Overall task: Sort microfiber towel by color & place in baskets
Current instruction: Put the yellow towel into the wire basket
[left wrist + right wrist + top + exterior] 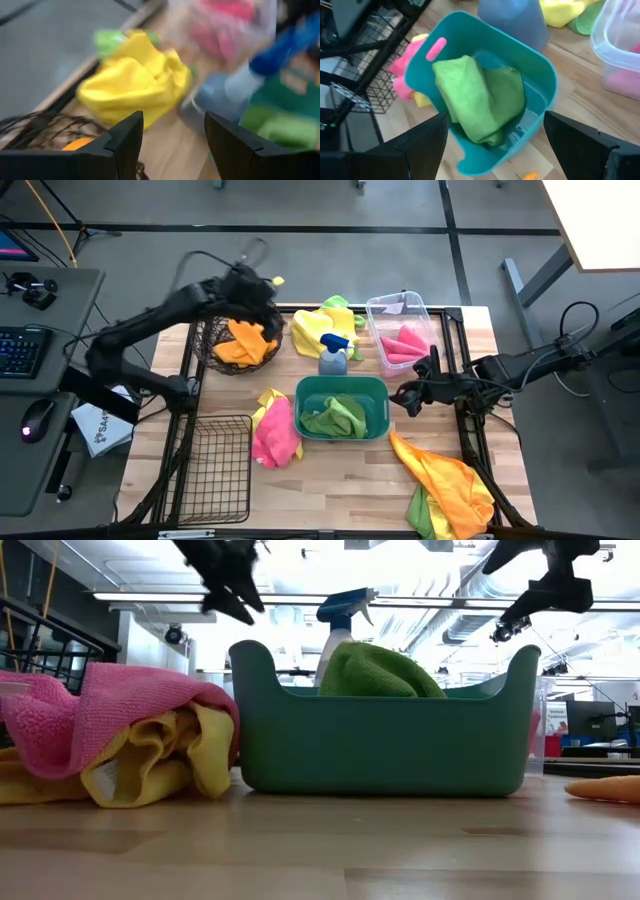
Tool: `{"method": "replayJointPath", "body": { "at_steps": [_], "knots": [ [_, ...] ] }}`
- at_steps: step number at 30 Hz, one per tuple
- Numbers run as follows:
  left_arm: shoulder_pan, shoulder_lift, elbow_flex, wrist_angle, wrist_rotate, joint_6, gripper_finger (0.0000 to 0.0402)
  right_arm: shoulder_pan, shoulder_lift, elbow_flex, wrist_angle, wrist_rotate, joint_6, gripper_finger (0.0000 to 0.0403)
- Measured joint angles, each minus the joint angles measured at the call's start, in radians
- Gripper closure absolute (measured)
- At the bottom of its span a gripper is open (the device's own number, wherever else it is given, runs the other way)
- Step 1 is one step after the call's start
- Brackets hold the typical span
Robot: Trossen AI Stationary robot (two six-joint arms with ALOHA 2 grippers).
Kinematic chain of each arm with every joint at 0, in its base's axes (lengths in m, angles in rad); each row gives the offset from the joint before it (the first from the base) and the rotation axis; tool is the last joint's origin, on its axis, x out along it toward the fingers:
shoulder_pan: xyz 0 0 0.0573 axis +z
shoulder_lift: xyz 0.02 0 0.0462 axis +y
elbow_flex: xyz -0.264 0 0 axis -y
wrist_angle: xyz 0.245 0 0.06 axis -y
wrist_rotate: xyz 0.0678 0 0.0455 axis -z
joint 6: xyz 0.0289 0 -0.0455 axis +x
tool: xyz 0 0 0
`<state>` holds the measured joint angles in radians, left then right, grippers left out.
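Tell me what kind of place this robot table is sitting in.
Probably a lab or workshop: a desk with a keyboard and mouse stands beside the wooden table, and bare ceiling ducts with strip lights run overhead.

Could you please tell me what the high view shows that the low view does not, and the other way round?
Only the high view shows the round wire basket holding orange cloths, the empty rectangular black wire basket, the clear bin with pink cloths, the yellow pile behind the bottle, and the left gripper open over the round basket.

Only the low view shows the room's ceiling lights behind the table.

Both show the teal tub with green cloths, the spray bottle, and the pink-and-yellow heap beside the tub.
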<state>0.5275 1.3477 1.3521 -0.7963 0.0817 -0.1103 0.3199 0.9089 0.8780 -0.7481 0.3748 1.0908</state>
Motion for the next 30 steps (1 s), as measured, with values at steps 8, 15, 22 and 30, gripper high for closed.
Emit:
{"method": "replayJointPath", "body": {
  "at_steps": [8, 15, 22, 30],
  "knots": [
    [-0.089, 0.324, 0.0, 0.02, -0.044, 0.499, 0.0202, 0.0, 0.0, 0.0, 0.05, 0.056, 0.057, 0.008],
    [-0.109, 0.511, 0.0, 0.186, -0.197, 0.671, 0.0202, 0.0, 0.0, 0.0, 0.072, 0.112, 0.098, 0.008],
    [-0.092, 0.593, 0.0, 0.361, -0.27, 0.708, 0.0202, 0.0, 0.001, 0.0, 0.076, 0.146, 0.117, 0.008],
    [-0.089, 0.655, 0.0, 0.357, -0.247, 0.794, 0.0204, 0.0, 0.001, 0.0, 0.077, 0.15, 0.116, 0.008]
  ]
}}
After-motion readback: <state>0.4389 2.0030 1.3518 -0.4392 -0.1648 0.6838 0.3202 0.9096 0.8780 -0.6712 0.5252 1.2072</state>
